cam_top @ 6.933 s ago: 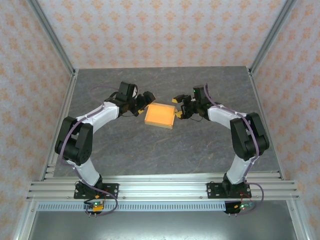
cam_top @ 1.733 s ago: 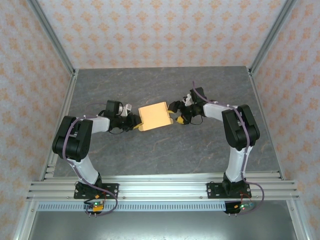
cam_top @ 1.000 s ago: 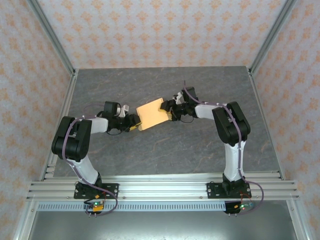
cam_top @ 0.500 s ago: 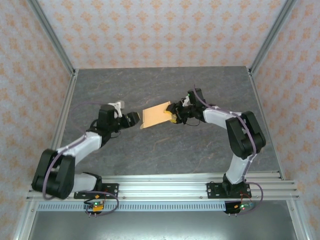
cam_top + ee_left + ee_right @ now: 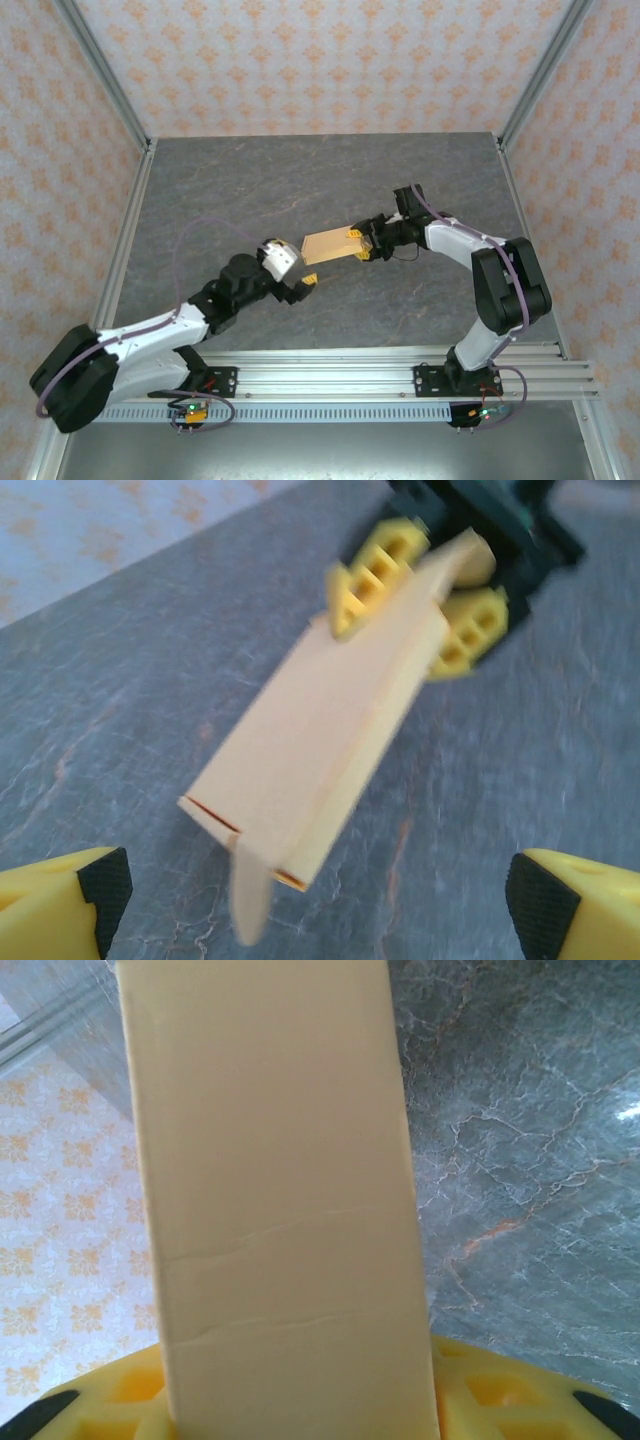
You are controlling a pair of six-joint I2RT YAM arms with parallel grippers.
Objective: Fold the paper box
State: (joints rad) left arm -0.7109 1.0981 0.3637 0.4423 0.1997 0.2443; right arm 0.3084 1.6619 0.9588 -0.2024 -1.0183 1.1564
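**Two grippers, one grip on the box**

One end of the box (image 5: 333, 245) is clamped in the right gripper (image 5: 367, 245), with a yellow finger (image 5: 375, 575) pressed on each broad face. The jaws are partly closed around the flat cardboard.

The box is over the middle of the table (image 5: 250, 180), a little right of centre. It stretches left from the grip and is tilted. Its free end is clear of the table. In the left wrist view it is a flat tan packet, and a small tab (image 5: 250, 910) sticks out loose at the free end.

The left gripper (image 5: 298, 272) is spread wide and holds nothing. It sits just near-left of the box's free end, apart from it. Its black-tipped pads (image 5: 95, 890) show in the bottom corners of the left wrist view, with the box between and beyond them, untouched.

In the right wrist view, the box's narrow side runs away from the fingers. Two faint creases cross it.
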